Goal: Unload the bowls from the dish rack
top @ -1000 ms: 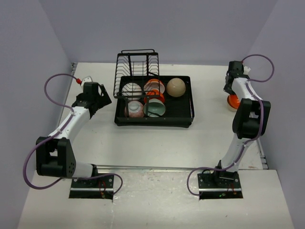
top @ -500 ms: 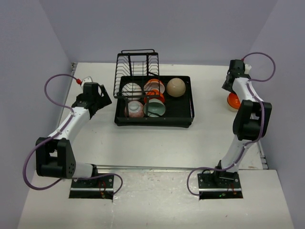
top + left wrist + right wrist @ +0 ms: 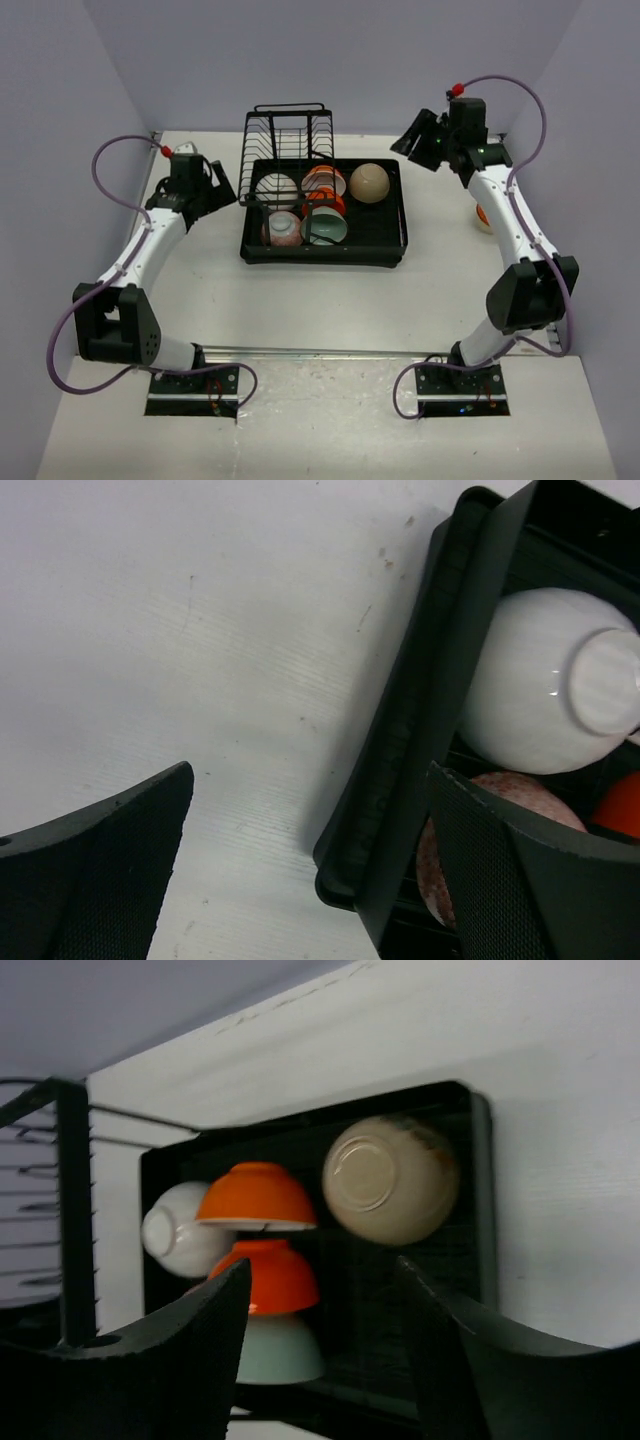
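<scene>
With the left gripper [image 3: 215,185] and right gripper [image 3: 418,140] spread and empty either side of the dish rack [image 3: 320,258], in whose tray the bowls [image 3: 305,205] are crowded together, a neighbouring bowl could be knocked when one is pinched.

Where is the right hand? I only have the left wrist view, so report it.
Observer: The right hand hovers near the dish rack's far right corner, open and empty.
Operator: Name a bowl I can't see.
Observer: A beige bowl lies bottom up in the rack's far right part.
Operator: Now check outside the rack.
Observer: An orange bowl sits on the table by the right edge, partly behind the right arm.
</scene>
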`<state>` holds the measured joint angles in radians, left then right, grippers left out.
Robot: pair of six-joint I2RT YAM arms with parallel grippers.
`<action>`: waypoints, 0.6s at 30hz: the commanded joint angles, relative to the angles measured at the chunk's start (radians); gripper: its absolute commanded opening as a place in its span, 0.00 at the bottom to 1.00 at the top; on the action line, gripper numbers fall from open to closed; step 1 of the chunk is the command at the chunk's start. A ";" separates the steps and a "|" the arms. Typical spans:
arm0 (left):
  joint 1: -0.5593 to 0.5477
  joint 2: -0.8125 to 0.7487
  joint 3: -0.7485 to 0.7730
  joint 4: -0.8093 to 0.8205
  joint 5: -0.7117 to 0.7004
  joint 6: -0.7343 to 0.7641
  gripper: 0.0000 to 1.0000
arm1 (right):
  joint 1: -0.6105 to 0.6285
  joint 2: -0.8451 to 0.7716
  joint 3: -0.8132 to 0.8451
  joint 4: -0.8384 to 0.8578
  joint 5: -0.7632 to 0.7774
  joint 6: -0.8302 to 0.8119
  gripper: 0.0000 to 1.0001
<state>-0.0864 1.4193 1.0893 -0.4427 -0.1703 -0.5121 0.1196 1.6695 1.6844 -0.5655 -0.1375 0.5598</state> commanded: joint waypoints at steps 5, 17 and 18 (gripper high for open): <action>-0.004 0.043 0.139 -0.091 0.094 0.018 0.90 | 0.025 -0.195 -0.484 0.367 -0.456 0.426 0.42; -0.004 0.040 0.155 -0.116 0.086 0.007 0.92 | 0.363 -0.470 -0.723 0.518 0.135 1.007 0.46; -0.004 0.038 0.156 -0.122 0.081 0.007 0.93 | 0.383 -0.462 -0.720 0.507 0.172 1.037 0.46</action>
<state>-0.0864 1.4693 1.2083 -0.5423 -0.0929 -0.5125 0.4744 1.1900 0.9344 -0.0696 -0.1711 1.4117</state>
